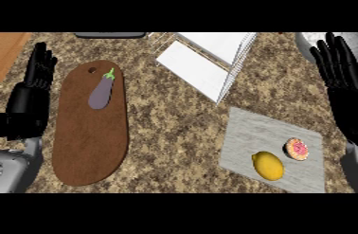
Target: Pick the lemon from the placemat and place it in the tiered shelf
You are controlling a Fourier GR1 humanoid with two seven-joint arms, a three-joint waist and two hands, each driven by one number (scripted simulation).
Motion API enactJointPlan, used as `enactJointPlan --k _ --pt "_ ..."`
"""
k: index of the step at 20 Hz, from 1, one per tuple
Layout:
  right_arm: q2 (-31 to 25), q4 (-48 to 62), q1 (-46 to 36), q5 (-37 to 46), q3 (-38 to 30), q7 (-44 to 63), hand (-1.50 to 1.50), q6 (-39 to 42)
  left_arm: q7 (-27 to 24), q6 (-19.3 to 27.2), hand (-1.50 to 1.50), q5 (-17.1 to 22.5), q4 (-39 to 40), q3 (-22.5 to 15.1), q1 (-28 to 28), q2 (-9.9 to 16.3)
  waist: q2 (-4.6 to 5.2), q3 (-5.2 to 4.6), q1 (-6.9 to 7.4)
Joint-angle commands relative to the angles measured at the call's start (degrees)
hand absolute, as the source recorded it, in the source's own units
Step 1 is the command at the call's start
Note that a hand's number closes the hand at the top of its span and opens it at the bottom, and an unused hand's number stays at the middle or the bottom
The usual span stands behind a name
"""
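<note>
A yellow lemon (268,166) lies on the grey placemat (252,133) at the lower right, beside a cut pink fruit half (296,148). The white tiered shelf (206,58) stands at the top middle of the counter. My right hand (338,67) rests open at the right edge, fingers up, above and to the right of the placemat and apart from the lemon. Near the left edge my left hand (31,86) rests open, fingers up, holding nothing.
A brown oval cutting board (87,143) lies at the left with a purple eggplant (102,92) on its upper part. A grey object (111,35) sits at the top edge. Part of a pale round object (305,44) shows at the top right.
</note>
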Motion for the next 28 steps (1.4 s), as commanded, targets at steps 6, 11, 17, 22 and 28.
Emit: enactJointPlan --k 6,11,17,22,28 --pt "7.8 -7.4 8.3 15.8 20.6 -10.1 1.50 -0.3 6.4 -7.6 0.00 4.7 9.0 0.7 10.2 2.1 -1.56 -0.28 0.66" --pt "12.2 -1.0 21.0 32.2 12.5 -15.6 -1.50 -26.2 5.7 -9.1 0.00 7.2 8.7 0.9 15.5 0.6 -1.79 -0.16 -1.08" --pt "15.0 -6.0 37.7 43.1 26.8 -18.7 -1.50 -31.9 2.0 -16.0 0.00 9.8 11.0 4.4 17.5 2.7 -1.72 -0.30 -0.95" --pt "12.0 -7.7 44.3 57.1 20.5 -11.1 -1.50 -40.4 4.4 -13.9 0.00 8.5 11.1 4.3 15.5 2.4 -1.60 -0.40 -1.62" --pt "10.7 -15.2 53.0 77.5 18.2 4.2 -1.50 -32.4 5.5 -14.9 0.00 8.8 10.9 4.7 14.0 2.8 -1.20 -0.61 -1.32"
